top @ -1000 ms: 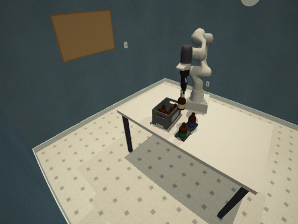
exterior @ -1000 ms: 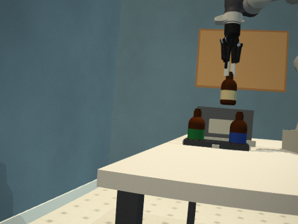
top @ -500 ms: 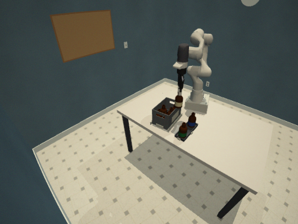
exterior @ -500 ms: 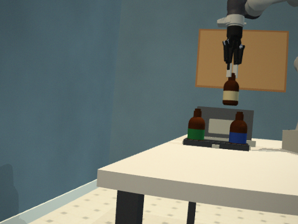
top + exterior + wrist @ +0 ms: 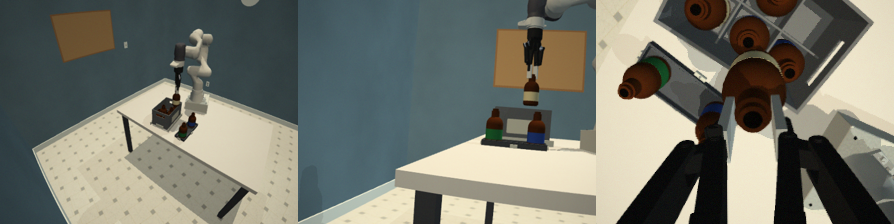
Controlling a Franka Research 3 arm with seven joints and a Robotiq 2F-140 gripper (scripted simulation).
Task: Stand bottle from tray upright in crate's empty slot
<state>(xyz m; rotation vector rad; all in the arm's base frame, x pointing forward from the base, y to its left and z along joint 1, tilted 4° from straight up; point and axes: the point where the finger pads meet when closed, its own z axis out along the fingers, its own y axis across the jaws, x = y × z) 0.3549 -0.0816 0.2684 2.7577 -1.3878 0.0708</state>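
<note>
From the exterior view, the crate [image 5: 523, 124] sits mostly behind the two tray bottles, so its slots can't be seen at all. The arm is chopped off by the top edge there. In the wrist view, the held bottle [image 5: 753, 90] covers part of the crate, and the blue-label bottle [image 5: 711, 115] barely peeks out behind a finger.

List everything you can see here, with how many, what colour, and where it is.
Held bottle: one, brown with cream label, hanging above the crate.
Crate: one, grey, on the table by the robot's base.
Bottles in crate: four tops visible, brown.
Tray: one, dark, beside the crate.
Tray bottles: two, brown; green label, blue label.
Table: one, pale top, dark legs.
Board: one, tan, on the wall.
Arm: one, white.
Gripper: one, black, shut on the held bottle's neck.
</note>
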